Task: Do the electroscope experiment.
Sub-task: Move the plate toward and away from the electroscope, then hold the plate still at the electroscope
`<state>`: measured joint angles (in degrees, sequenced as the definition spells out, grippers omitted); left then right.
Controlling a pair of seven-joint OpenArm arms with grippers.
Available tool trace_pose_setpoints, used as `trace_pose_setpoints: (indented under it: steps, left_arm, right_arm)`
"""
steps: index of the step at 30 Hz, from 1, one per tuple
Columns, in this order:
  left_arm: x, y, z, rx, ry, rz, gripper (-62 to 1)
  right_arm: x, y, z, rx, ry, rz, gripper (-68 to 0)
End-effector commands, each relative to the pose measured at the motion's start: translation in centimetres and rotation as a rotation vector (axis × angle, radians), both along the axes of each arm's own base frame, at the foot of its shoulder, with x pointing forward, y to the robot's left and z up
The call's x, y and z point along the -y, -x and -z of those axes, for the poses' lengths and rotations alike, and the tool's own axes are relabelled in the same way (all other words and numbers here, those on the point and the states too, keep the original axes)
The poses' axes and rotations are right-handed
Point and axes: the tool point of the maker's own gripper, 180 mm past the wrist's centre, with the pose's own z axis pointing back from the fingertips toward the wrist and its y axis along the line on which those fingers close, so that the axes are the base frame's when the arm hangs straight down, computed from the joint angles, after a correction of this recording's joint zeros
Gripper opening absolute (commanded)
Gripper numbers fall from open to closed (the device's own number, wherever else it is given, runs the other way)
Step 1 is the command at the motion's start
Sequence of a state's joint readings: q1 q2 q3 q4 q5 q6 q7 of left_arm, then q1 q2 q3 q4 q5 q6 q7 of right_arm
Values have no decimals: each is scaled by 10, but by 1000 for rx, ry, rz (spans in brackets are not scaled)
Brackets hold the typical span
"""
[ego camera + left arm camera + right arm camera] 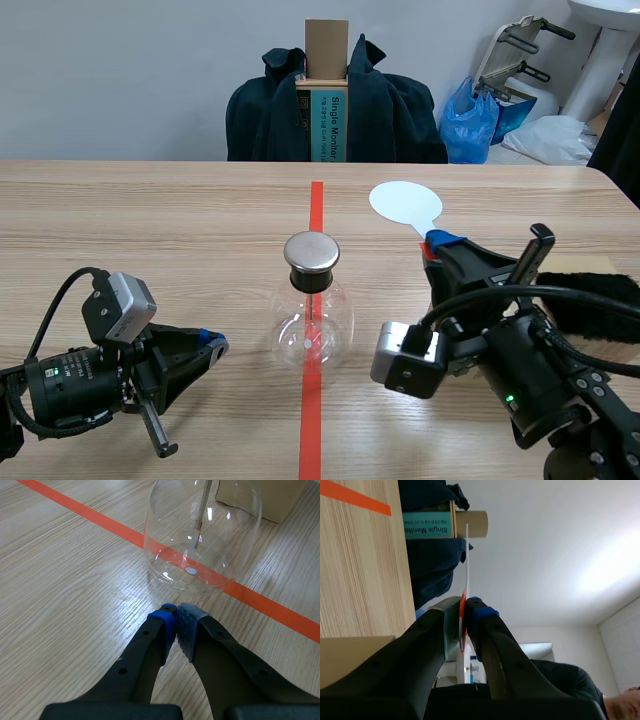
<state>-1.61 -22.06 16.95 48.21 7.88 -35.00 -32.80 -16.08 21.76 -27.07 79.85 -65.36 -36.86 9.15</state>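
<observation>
The electroscope (313, 312) is a clear glass flask with a round metal cap, standing on the orange tape line at the table's middle. In the left wrist view the flask (200, 540) is just ahead of my left gripper (176, 612), a thin rod (199, 525) hanging inside it. The left gripper (215, 345) lies low on the table to the flask's left, shut on nothing. My right gripper (435, 243) is raised to the flask's right, turned on its side, shut on the red handle of a white round paddle (405, 203). The paddle (467, 555) shows edge-on between its fingers.
A black fuzzy cloth (595, 300) lies on a tan box at the table's right edge behind the right arm. Across the table, a chair draped with a dark jacket (400, 115) holds a cardboard box (326, 90). A blue bag (470, 125) sits beyond.
</observation>
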Motion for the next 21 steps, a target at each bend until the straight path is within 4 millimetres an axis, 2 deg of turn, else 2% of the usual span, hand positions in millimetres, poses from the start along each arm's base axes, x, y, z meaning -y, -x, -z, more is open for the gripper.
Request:
trace_pose_setpoints:
  steps: [1,12,21]
  left_arm:
    - [3,-6,-11,30,30,-2,-582]
    - [3,-6,-11,30,30,-2,-582]
    - [3,-6,-11,30,30,-2,-582]
  right_arm:
    - [-1,-4,-12,46,8,-28,-667]
    - [-38,22,-10,59,35,-278,-667]
    - [-49,33,-9,63,42,-368,-667]
